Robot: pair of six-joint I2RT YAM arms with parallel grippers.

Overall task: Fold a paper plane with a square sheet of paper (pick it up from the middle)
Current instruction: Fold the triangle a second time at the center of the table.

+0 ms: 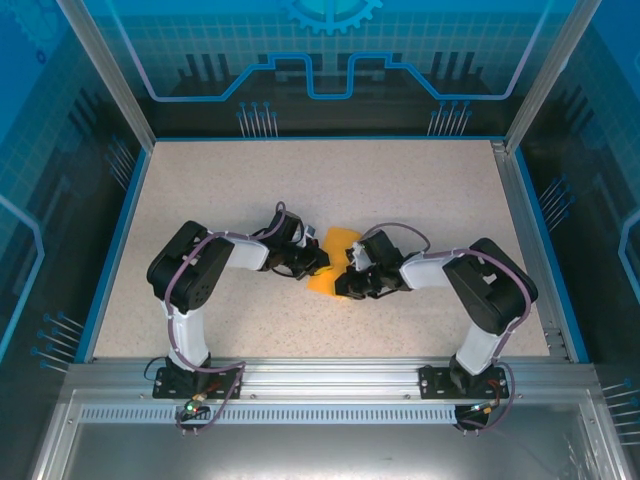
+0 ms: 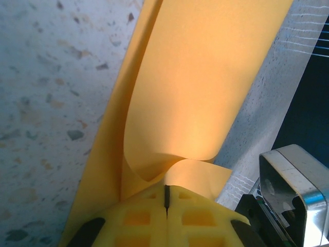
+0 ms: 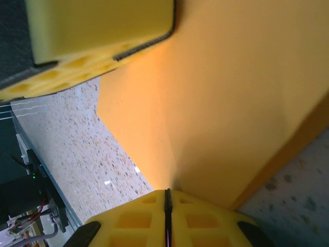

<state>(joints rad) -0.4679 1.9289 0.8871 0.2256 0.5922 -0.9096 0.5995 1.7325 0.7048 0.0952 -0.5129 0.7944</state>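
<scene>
**Two Pinches, One Thin Sheet**

The left gripper (image 2: 167, 198) and right gripper (image 3: 167, 199) are each clamping their jaws tight on the square sheet of paper (image 1: 335, 245) at mid table (image 1: 420, 190). Pulling apart is risking a tear, and crowding is risking stray creases. Its long axis is probably running near-to-far, partly hidden by the arms.

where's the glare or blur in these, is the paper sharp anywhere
Top external: even light, sharp, the square sheet of paper small in frame. Left wrist: paper glows bright at its curl above the left gripper, table speckle soft. Right wrist: paper close and soft-focused above the right gripper, small white glints on the table.
</scene>
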